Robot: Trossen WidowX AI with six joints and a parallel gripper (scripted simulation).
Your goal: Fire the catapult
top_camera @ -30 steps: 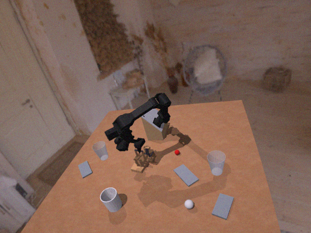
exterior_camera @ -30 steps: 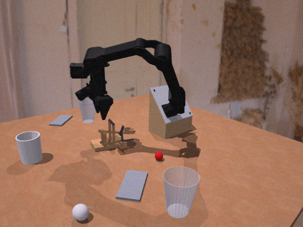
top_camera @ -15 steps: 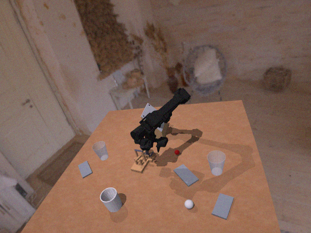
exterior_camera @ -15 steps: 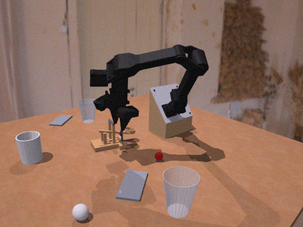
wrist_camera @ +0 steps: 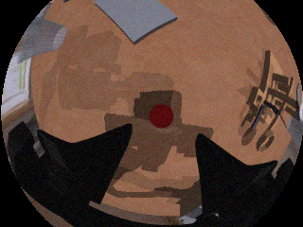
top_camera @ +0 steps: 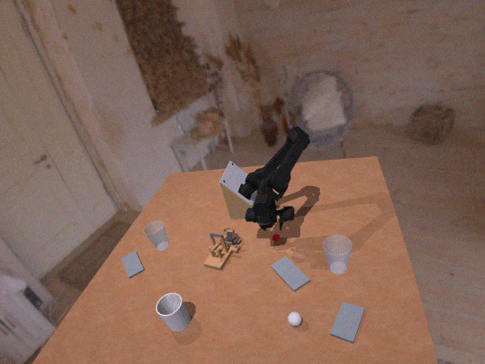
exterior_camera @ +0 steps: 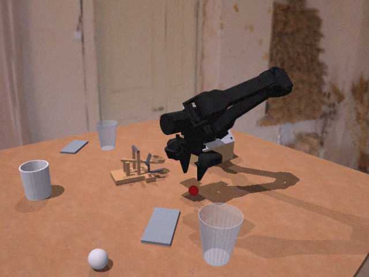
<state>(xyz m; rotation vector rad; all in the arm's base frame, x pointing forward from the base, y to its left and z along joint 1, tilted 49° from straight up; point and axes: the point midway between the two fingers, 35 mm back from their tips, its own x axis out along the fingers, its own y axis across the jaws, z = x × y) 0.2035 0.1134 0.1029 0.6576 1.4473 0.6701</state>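
Note:
A small red ball [top_camera: 275,237] [exterior_camera: 194,190] [wrist_camera: 162,115] lies on the table in the arm's shadow. My gripper [top_camera: 275,227] [exterior_camera: 192,175] [wrist_camera: 165,134] hangs just above it, fingers pointing down, open and empty, with the ball showing between the fingertips in the wrist view. The wooden catapult [top_camera: 222,250] [exterior_camera: 141,168] [wrist_camera: 268,108] stands a short way to the side of the ball, its cup empty. The white mug [top_camera: 172,311] [exterior_camera: 35,179] stands upright near the front left of the table, apart from the catapult.
Two clear plastic cups [top_camera: 156,233] [top_camera: 336,252] [exterior_camera: 106,134] [exterior_camera: 219,236] stand on the table. Three flat grey slabs [top_camera: 132,263] [top_camera: 289,273] [top_camera: 347,321] lie around. A white ball [top_camera: 294,318] [exterior_camera: 98,258] rests near the front. The arm's wedge-shaped base [top_camera: 235,199] stands behind.

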